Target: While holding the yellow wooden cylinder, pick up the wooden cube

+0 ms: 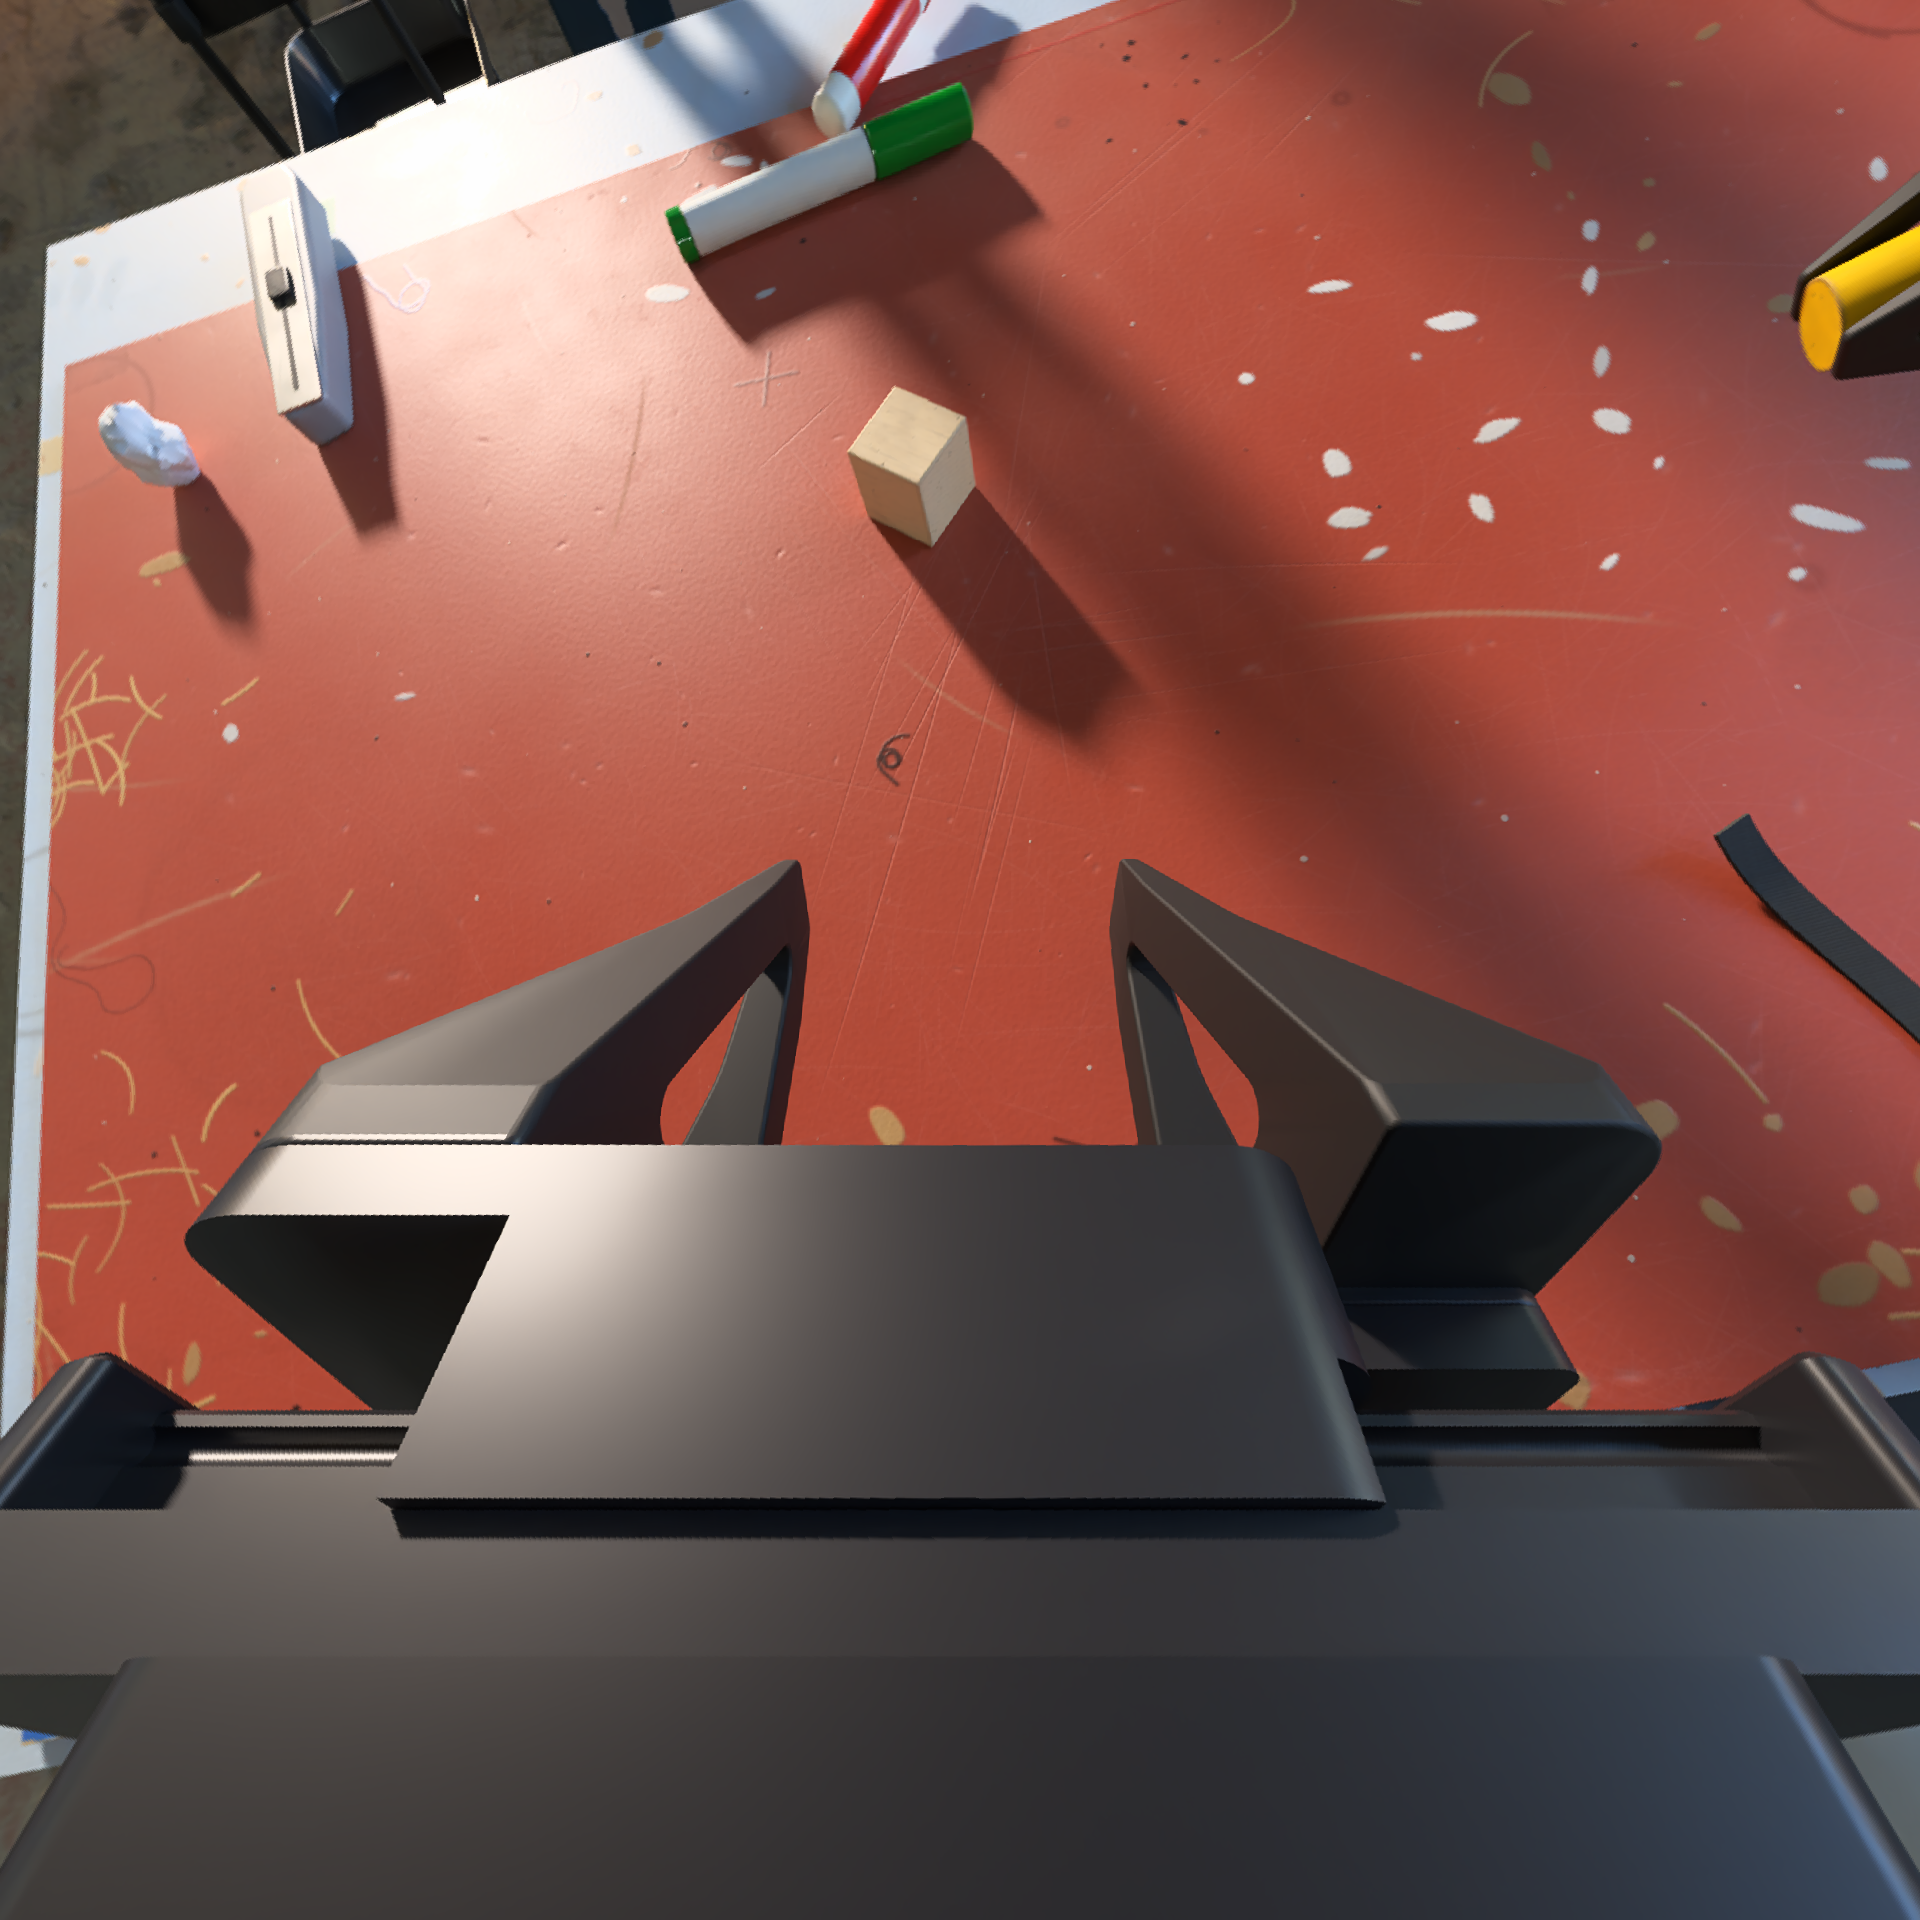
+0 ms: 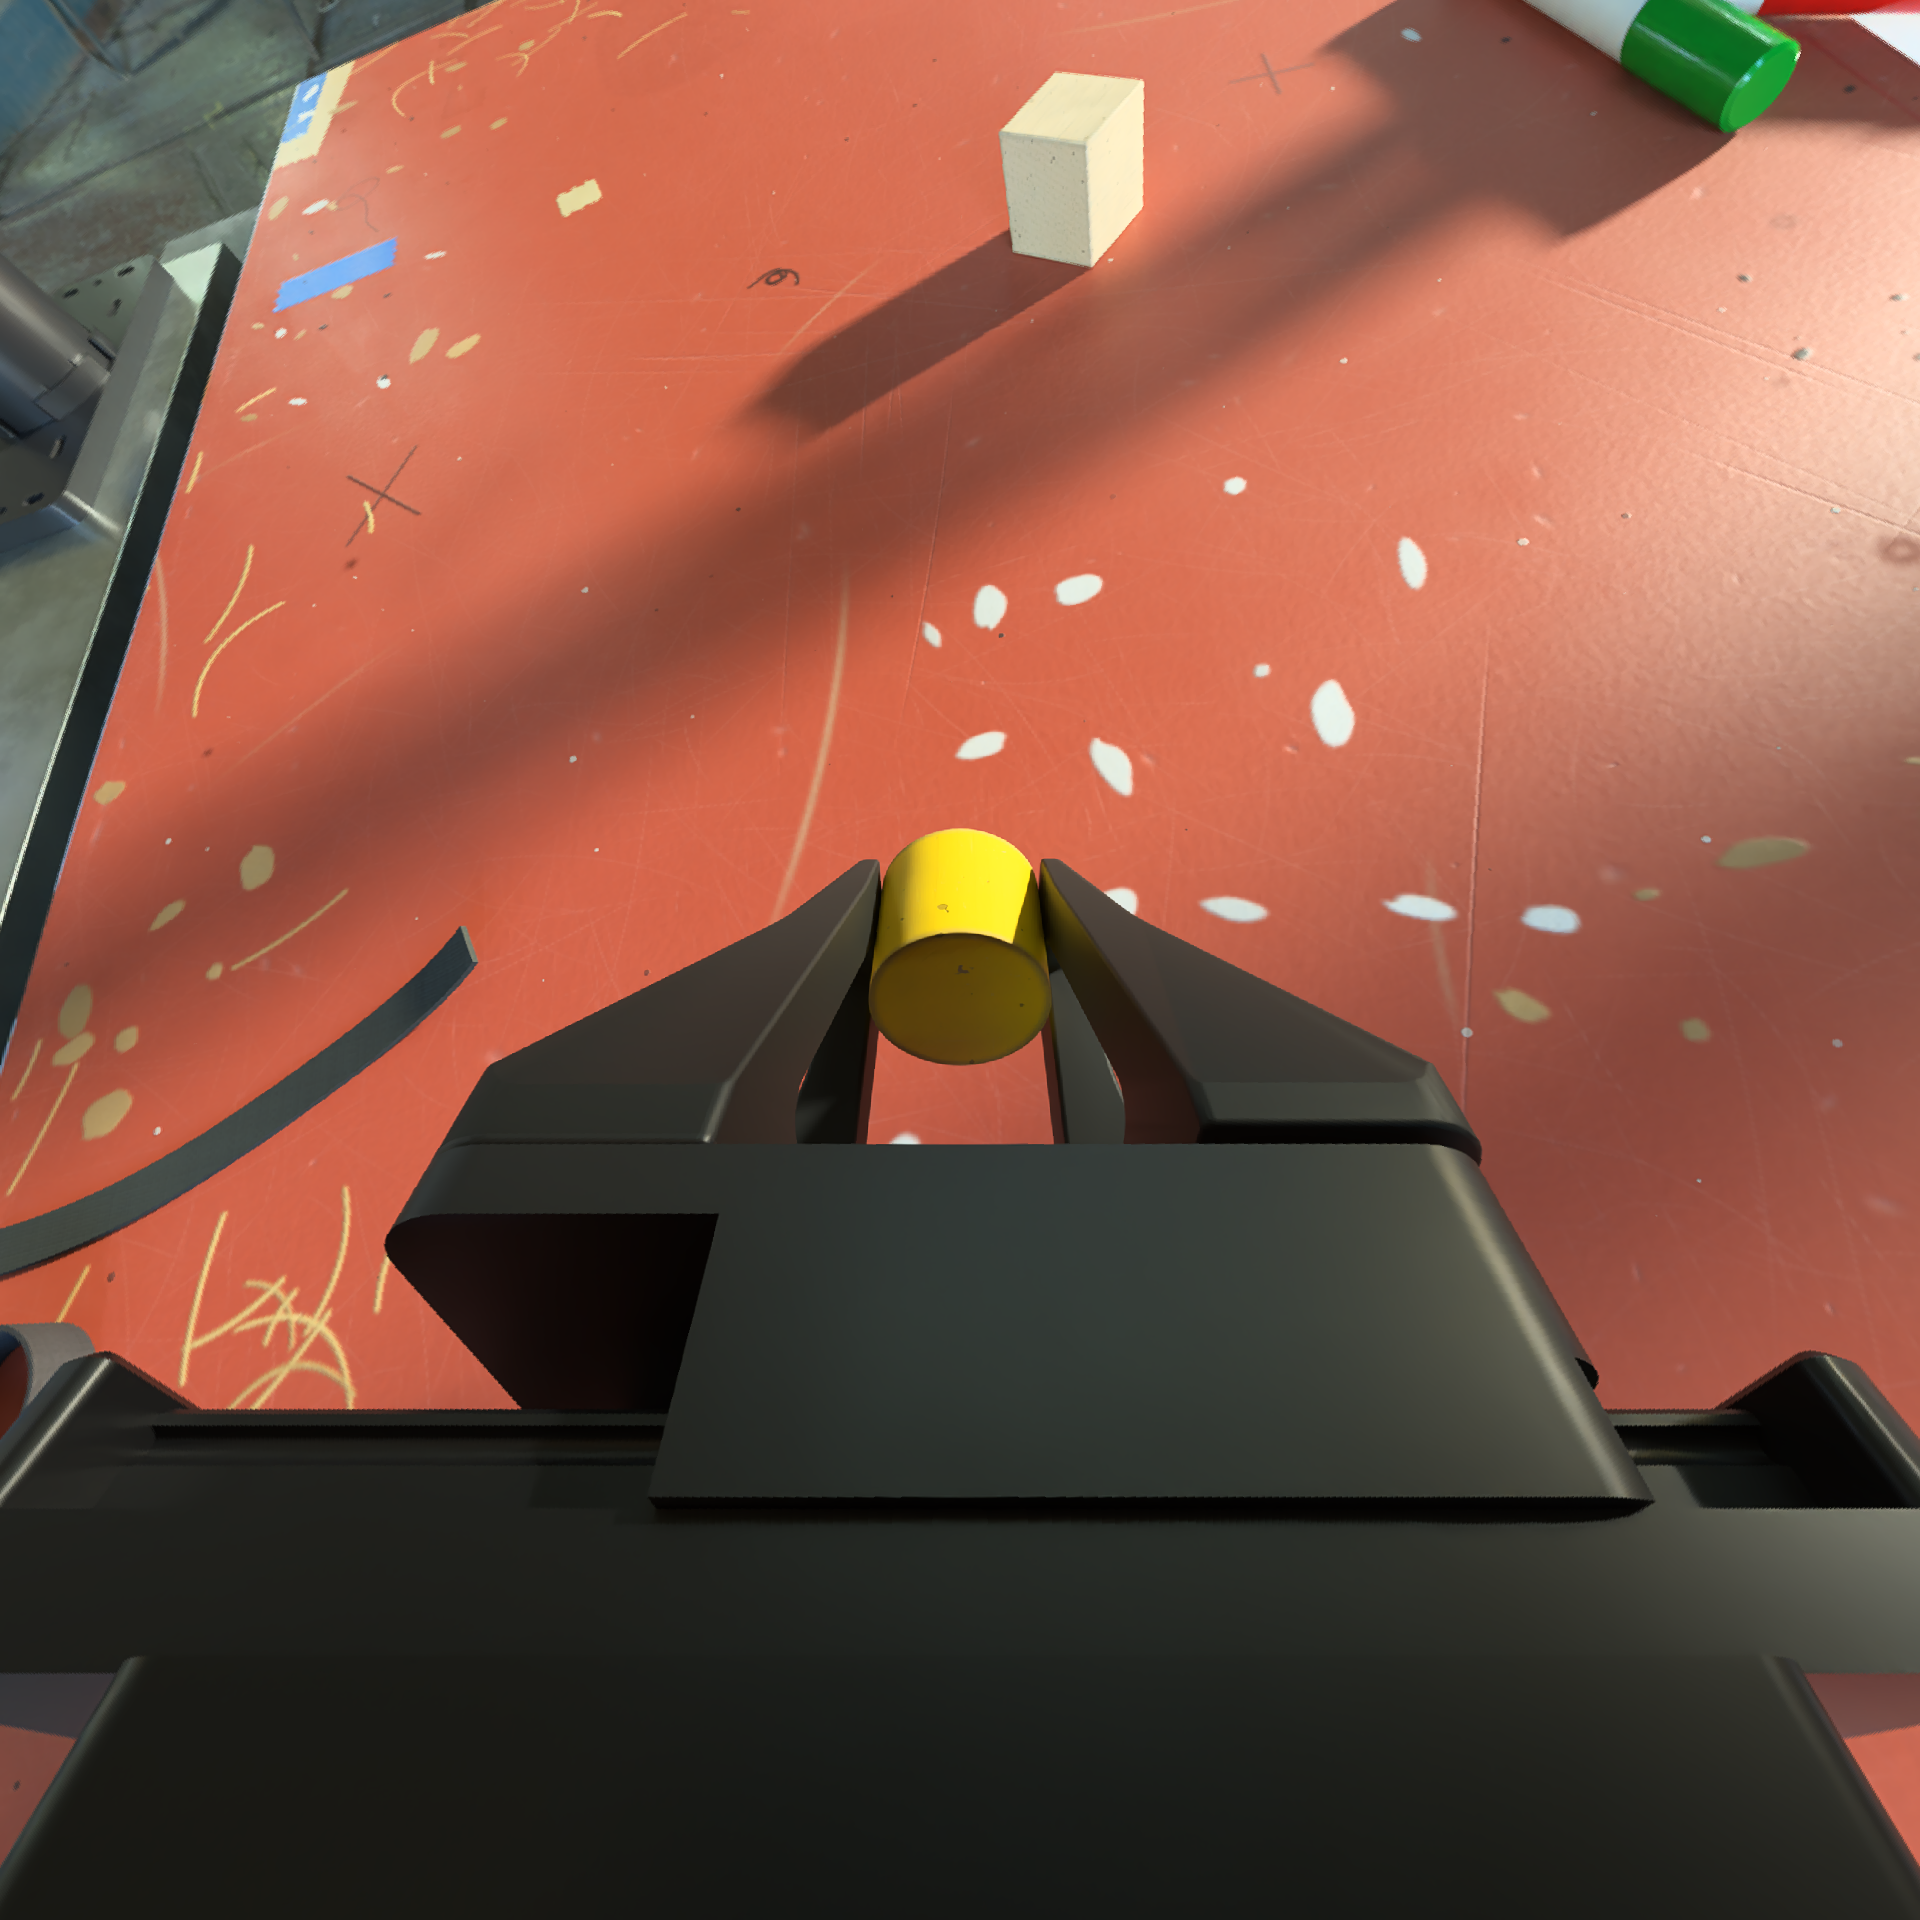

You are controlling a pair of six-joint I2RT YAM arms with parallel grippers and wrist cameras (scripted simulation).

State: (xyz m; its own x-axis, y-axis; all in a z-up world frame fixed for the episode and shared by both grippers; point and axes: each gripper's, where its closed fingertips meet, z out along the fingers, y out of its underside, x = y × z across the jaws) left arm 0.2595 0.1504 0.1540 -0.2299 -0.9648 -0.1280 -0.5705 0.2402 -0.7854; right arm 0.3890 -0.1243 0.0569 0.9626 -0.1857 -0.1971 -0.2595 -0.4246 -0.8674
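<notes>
One pincer point(image 2: 959, 878) gripping yellow cylinder point(image 2: 958, 951), wooden cube point(image 1: 911, 478) free

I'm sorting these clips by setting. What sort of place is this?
Probably a workshop or craft bench: a scratched, paint-flecked red mat on a white table, with a green marker and a box cutter lying about.

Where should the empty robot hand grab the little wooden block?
Probably from above, with the open left gripper pinching two opposite flat side faces of the wooden cube. It stands alone on the red mat, so both sides are free. The right gripper holds the yellow cylinder.
</notes>
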